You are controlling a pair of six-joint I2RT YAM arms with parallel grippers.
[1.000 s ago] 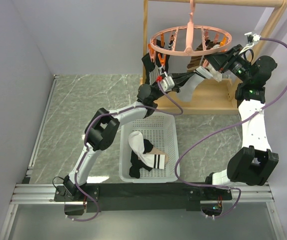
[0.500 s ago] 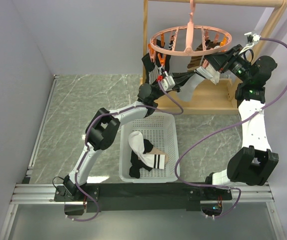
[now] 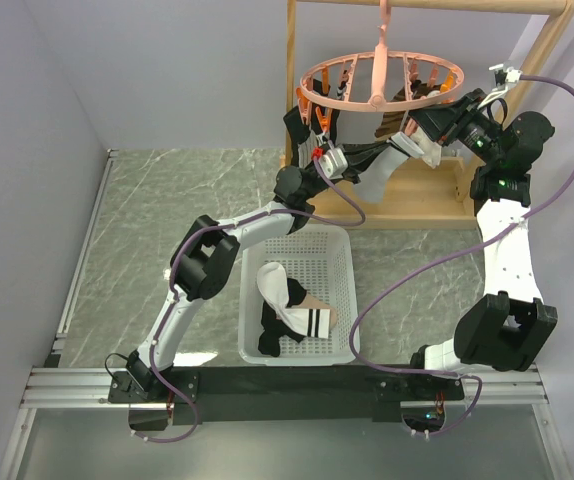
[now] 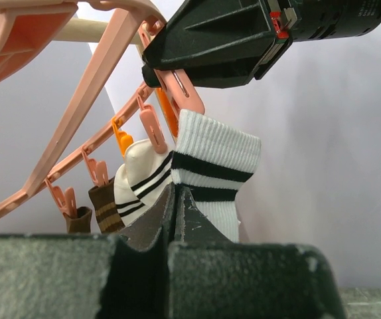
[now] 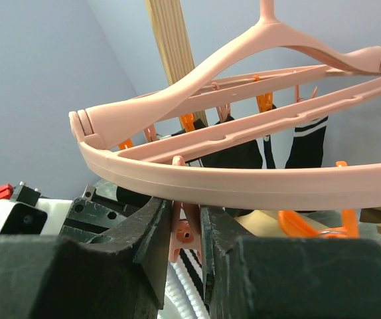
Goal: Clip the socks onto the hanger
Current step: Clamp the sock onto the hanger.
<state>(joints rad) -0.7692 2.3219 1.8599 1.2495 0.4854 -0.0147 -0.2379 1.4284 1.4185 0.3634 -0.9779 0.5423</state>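
Wooden rack [image 3: 292, 60]: stands behind both sets of jaws and carries the hanger from its top bar.
Hanger [image 5: 243, 189]: pink ring whose rim passes just above the right jaws. It is light, hangs freely and is likely to swing if pushed.
Basket [image 3: 345, 300]: on the table well below and nearer than both sets of jaws.
Basket socks [image 3: 285, 305]: a loose heap of white and black, not yet picked.
Hung socks [image 4: 137, 179]: a striped white one and brown ones dangle from clips to the left of the left jaws. Black ones hang across the ring beyond the right jaws.
Right gripper [image 5: 185, 246]: jaws pressed in on a clip from both sides.
Left gripper [image 4: 175, 199]: jaws together, pinching the held sock just under the cuff, which stands free above them.
Held sock [image 4: 214, 166]: white with black bands, soft, light and limp. I judge it folds wherever it is unsupported, so the best hold is close under the cuff, keeping that edge taut and flat. The ribbed cuff is the thickest part and gives a clip the most to bite on.
Clip [image 4: 177, 86]: small and springy, directly above the left jaws, its lower end touching the cuff's top edge. Whether the cuff is already between its lips cannot be told.
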